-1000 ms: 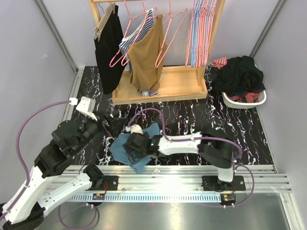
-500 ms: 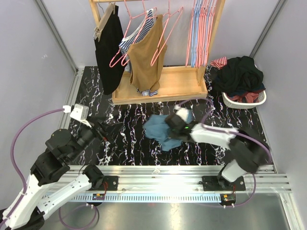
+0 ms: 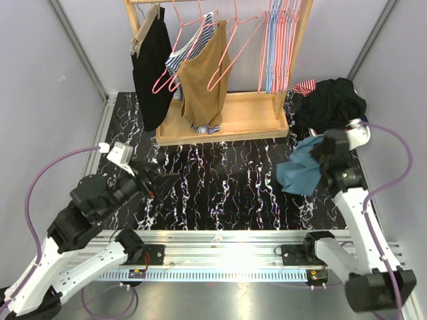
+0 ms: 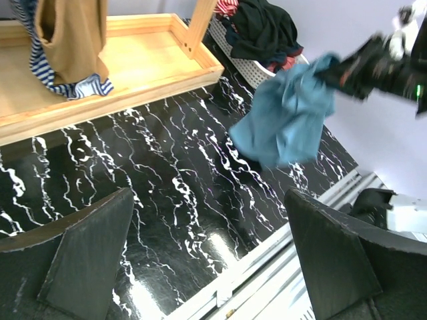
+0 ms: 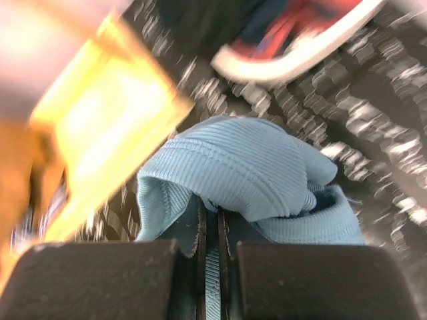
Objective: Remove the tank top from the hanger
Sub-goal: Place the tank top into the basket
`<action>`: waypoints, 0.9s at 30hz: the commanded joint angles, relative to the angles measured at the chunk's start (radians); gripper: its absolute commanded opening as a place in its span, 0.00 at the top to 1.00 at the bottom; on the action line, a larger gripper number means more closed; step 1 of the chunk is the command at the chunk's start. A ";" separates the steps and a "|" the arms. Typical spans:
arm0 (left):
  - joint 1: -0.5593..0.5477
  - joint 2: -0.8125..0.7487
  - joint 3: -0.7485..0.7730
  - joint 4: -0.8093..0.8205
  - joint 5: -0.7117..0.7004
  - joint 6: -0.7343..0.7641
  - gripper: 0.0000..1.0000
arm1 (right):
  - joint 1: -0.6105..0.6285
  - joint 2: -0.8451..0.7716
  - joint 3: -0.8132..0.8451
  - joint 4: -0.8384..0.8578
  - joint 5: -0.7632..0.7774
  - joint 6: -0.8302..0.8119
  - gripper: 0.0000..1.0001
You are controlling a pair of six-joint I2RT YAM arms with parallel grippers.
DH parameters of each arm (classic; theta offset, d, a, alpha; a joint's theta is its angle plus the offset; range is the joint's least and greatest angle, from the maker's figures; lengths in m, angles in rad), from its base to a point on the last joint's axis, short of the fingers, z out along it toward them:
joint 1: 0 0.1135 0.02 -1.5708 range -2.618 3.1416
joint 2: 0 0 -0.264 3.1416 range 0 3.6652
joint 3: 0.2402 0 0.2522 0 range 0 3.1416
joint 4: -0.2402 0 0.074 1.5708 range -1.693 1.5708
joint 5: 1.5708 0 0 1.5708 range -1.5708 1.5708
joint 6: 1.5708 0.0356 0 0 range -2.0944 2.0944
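A blue ribbed tank top (image 3: pixel 299 175) hangs bunched in the air at the right, off any hanger, just in front of the laundry basket. My right gripper (image 3: pixel 325 152) is shut on a fold of it. In the right wrist view the fabric (image 5: pixel 247 177) is pinched between the shut fingers of my right gripper (image 5: pixel 210 220). The left wrist view shows the same top (image 4: pixel 287 117) dangling from the right gripper (image 4: pixel 353 67). My left gripper (image 3: pixel 160 180) hovers high at the left, open and holding nothing (image 4: pixel 210 260). Empty pink hangers (image 3: pixel 233 40) hang on the rack.
A wooden clothes rack (image 3: pixel 247 113) stands at the back with a brown top (image 3: pixel 203 77) over a striped one, a black garment (image 3: pixel 152 67) and several bare hangers. A white basket (image 3: pixel 337 141) piled with dark clothes (image 3: pixel 333 103) sits at the back right. Grey walls close both sides.
The right arm has swung from the table's near middle to the far right, carrying the blue top up off the surface toward the basket. The left gripper stayed open, shifting only slightly.
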 commanded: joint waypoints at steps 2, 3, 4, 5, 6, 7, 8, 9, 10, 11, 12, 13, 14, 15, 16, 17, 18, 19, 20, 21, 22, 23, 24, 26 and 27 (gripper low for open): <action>-0.002 0.025 0.015 0.049 0.062 -0.014 0.01 | -0.265 0.125 0.198 0.130 -0.216 -0.099 1.00; -0.002 0.029 0.021 0.045 0.068 -0.012 0.01 | -0.317 0.199 0.303 0.148 -0.227 -0.103 1.00; -0.002 0.031 0.022 0.041 0.068 -0.015 0.01 | -0.340 0.238 0.362 0.153 -0.239 -0.099 1.00; -0.002 0.032 0.029 0.033 0.068 -0.017 0.01 | -0.357 0.273 0.421 0.164 -0.253 -0.101 1.00; -0.002 0.025 0.029 0.029 0.068 -0.017 0.01 | -0.374 0.334 0.533 0.190 -0.238 -0.103 1.00; -0.002 0.020 0.030 0.024 0.068 -0.019 0.01 | -0.382 0.364 0.589 0.207 -0.227 -0.106 1.00; -0.002 0.011 0.030 0.022 0.068 -0.020 0.01 | -0.393 0.396 0.648 0.218 -0.233 -0.107 1.00; -0.002 -0.003 0.027 0.021 0.068 -0.025 0.01 | -0.405 0.472 0.786 0.207 -0.236 -0.115 1.00; -0.002 -0.009 0.023 0.019 0.068 -0.031 0.01 | -0.410 0.517 0.858 0.196 -0.230 -0.122 1.00; -0.002 -0.020 0.015 0.016 0.068 -0.035 0.01 | -0.417 0.613 0.934 0.149 -0.239 -0.135 1.00; -0.002 -0.025 0.010 0.015 0.068 -0.038 0.01 | -0.428 0.666 1.010 0.117 -0.254 -0.135 1.00; -0.002 -0.028 0.007 0.009 0.091 -0.043 0.01 | -0.445 0.715 1.148 0.088 -0.262 -0.136 1.00; -0.002 -0.032 -0.004 0.010 0.093 -0.045 0.01 | -0.451 0.761 1.196 0.071 -0.264 -0.136 1.00; -0.002 -0.041 -0.010 0.007 0.093 -0.048 0.01 | -0.462 0.831 1.253 0.061 -0.309 -0.127 1.00; -0.002 -0.046 -0.013 0.007 0.093 -0.046 0.01 | -0.475 0.864 1.272 0.051 -0.335 -0.112 1.00; -0.002 -0.048 -0.016 0.001 0.091 -0.045 0.01 | -0.497 0.895 1.284 0.040 -0.363 -0.097 1.00; -0.002 -0.055 -0.019 -0.001 0.087 -0.043 0.01 | -0.505 0.942 1.272 0.035 -0.407 -0.071 1.00; -0.002 -0.058 -0.022 0.002 0.085 -0.043 0.01 | -0.509 0.959 1.252 0.041 -0.420 -0.063 1.00; -0.002 -0.058 -0.022 0.001 0.084 -0.042 0.01 | -0.514 0.988 1.225 0.053 -0.422 -0.057 1.00; -0.002 -0.058 -0.021 0.001 0.081 -0.042 0.01 | -0.515 1.001 1.156 0.079 -0.406 -0.040 1.00; -0.002 -0.057 -0.017 0.002 0.082 -0.043 0.01 | -0.515 1.016 1.128 0.090 -0.393 -0.034 1.00; -0.002 -0.058 -0.017 0.002 0.082 -0.042 0.01 | -0.515 1.042 1.111 0.093 -0.386 -0.032 1.00; -0.002 -0.057 -0.017 0.002 0.084 -0.043 0.01 | -0.515 1.126 1.138 0.046 -0.409 -0.029 1.00; -0.002 -0.055 -0.017 -0.004 0.081 -0.046 0.01 | -0.515 1.303 1.218 -0.055 -0.481 -0.033 1.00; -0.002 -0.060 -0.017 -0.005 0.078 -0.045 0.01 | -0.515 1.365 1.308 -0.169 -0.494 -0.032 1.00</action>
